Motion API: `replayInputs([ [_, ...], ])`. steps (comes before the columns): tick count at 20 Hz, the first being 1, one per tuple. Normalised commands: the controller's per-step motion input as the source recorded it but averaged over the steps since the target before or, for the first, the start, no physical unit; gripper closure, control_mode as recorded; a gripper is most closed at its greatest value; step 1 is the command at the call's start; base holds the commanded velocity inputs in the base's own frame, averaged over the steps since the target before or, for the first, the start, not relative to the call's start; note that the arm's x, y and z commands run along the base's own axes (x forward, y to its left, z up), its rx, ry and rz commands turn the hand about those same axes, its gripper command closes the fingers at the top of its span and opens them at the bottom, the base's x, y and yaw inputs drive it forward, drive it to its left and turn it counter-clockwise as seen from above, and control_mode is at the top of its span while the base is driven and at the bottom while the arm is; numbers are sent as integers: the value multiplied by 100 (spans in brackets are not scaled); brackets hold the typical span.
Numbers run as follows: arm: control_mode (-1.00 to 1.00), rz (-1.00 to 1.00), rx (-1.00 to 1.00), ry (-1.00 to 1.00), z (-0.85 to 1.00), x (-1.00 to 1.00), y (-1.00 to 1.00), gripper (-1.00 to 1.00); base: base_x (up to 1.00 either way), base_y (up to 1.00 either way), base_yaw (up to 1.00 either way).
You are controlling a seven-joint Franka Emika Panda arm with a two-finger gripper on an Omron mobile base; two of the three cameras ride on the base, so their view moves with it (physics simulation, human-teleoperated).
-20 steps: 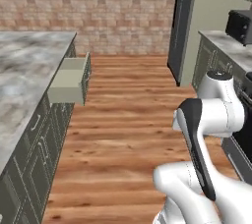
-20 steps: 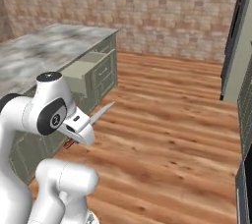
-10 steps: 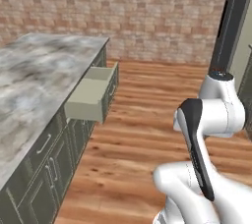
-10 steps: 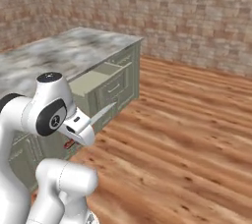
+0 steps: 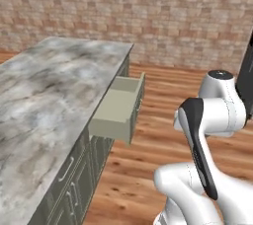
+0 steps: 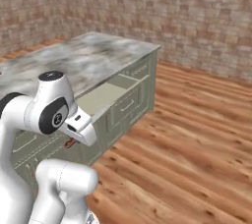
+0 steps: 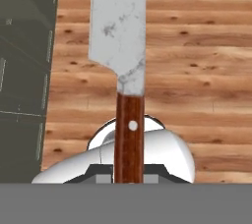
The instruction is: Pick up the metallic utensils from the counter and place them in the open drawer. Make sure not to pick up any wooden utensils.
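My gripper (image 7: 129, 175) is shut on a metallic utensil (image 7: 123, 36), a knife with a red-brown handle and a pale silvery blade that points away over the wooden floor. In the right base view the red-brown handle end (image 6: 70, 143) peeks out under the white hand, in front of the cabinets. The open drawer (image 5: 118, 110) (image 6: 106, 95) juts from the sage-green cabinet front, and what shows of its inside is bare. The marbled counter (image 5: 49, 86) (image 6: 83, 61) lies above it. The wooden utensils are out of view.
Sage-green cabinet fronts (image 7: 22, 85) (image 6: 130, 105) run below the counter. Wooden floor (image 6: 187, 139) stretches to a brick wall (image 5: 163, 17) at the back. A dark upright panel (image 5: 246, 71) stands at the right edge of the left base view.
The whole picture has shifted as the base moved: counter and drawer now sit closer and more central in both base views. The arm keeps its pose with the knife still held.
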Motion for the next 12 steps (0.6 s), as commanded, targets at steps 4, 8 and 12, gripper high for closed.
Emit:
replayInputs([
  [4,100,0,0,0,0,0,0,100,50,36,5],
  [8,100,0,0,0,0,0,0,100,53,9,3],
  [12,100,0,0,0,0,0,0,100,75,2,13],
])
